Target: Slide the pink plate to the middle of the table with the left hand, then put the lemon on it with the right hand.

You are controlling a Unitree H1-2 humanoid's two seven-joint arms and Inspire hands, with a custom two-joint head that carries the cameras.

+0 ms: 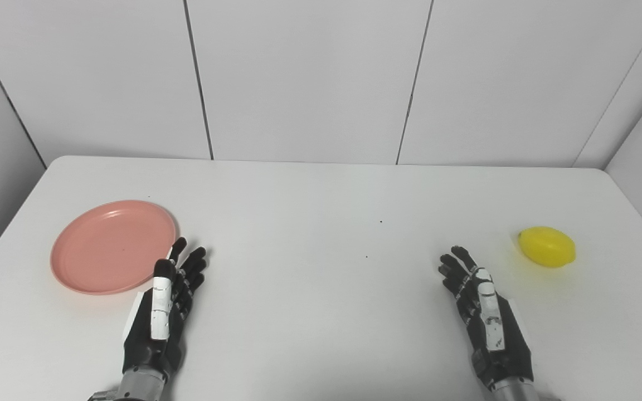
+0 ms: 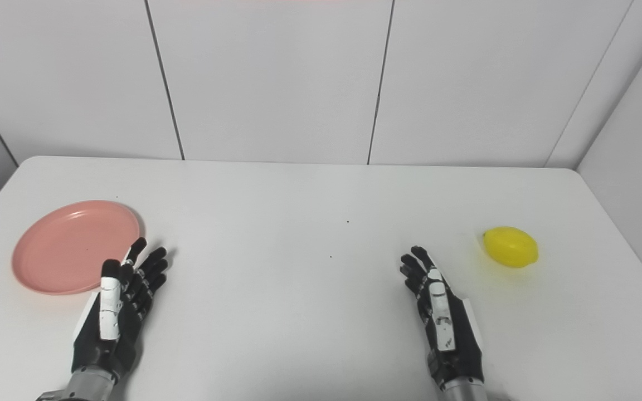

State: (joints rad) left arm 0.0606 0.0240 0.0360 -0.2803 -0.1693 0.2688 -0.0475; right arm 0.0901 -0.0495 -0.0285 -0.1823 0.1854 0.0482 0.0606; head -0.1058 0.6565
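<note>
A round pink plate (image 1: 110,245) lies flat on the left side of the white table (image 1: 321,211). My left hand (image 1: 166,303) rests open just to the right of the plate's near rim, fingers stretched forward, holding nothing. A yellow lemon (image 1: 547,246) sits on the table at the right. Below and to the left of the lemon, my right hand (image 1: 480,303) is open too, fingers pointing up the table, a short gap away from the fruit. The same plate (image 2: 74,246) and lemon (image 2: 511,247) show in the right eye view.
White wall panels (image 1: 310,78) close off the table at the back and on both sides. Two tiny dark specks (image 1: 380,221) mark the tabletop near its middle. The table's rounded far corners lie close to the walls.
</note>
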